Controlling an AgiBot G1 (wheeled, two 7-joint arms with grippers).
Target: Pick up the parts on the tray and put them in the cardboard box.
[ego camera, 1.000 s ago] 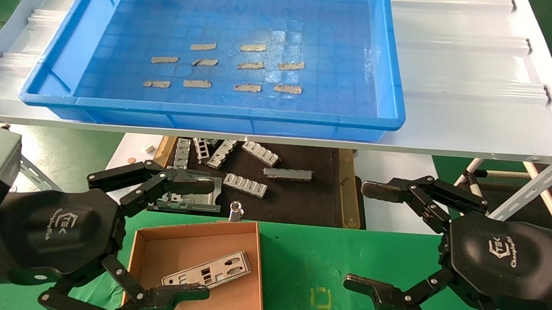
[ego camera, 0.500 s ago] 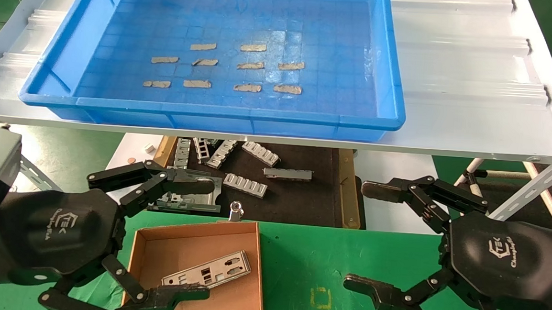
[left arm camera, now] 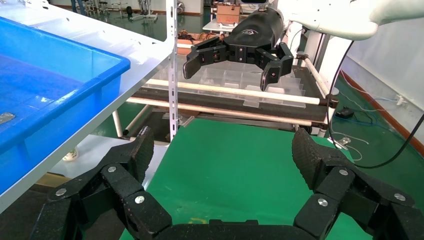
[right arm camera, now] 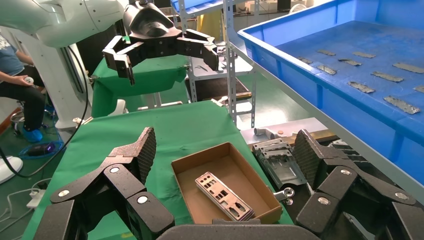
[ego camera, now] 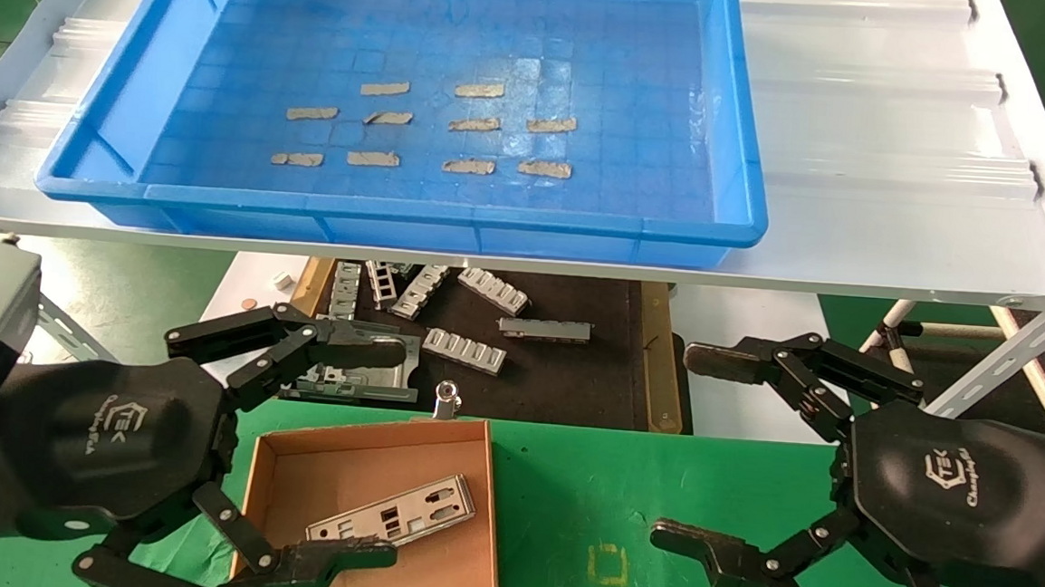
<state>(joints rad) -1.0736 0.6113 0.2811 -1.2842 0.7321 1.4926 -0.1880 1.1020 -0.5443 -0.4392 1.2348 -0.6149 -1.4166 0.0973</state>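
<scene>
Honestly, the job looks pretty much done as far as can be judged; going left to right, the left gripper [ego camera: 313,449] is seen low in the head view with its fingers spread wide and nothing between them, one finger over the black mat [ego camera: 572,369] behind the box and the other over the box's near edge; just beside it the cardboard box [ego camera: 280,469] is set on the green table [ego camera: 701,486], and one part [ego camera: 393,509], a silver punched plate, is lying flat inside it at a slant; it's also picked up clearly in the right wrist view [right arm camera: 222,195]. Up on the white shelf [ego camera: 893,171], the tray [ego camera: 400,212] is found with no plates left on its floor; only small tan tape strips [ego camera: 469,127] are scattered over the grid, and those aren't parts. So nothing seems left to be fetched from the tray, at least nothing that can be seen; the grey ribbed brackets [ego camera: 465,349] lying on the mat below the shelf aren't counted as task items. Further right, the right gripper [ego camera: 703,450] is held above bare green cloth, well apart from the box, fingers apart and empty too. Both arms are posed low and level, pincers pointed inward toward each other, neither reaching for the shelf; it reads as a rest pose.
</scene>
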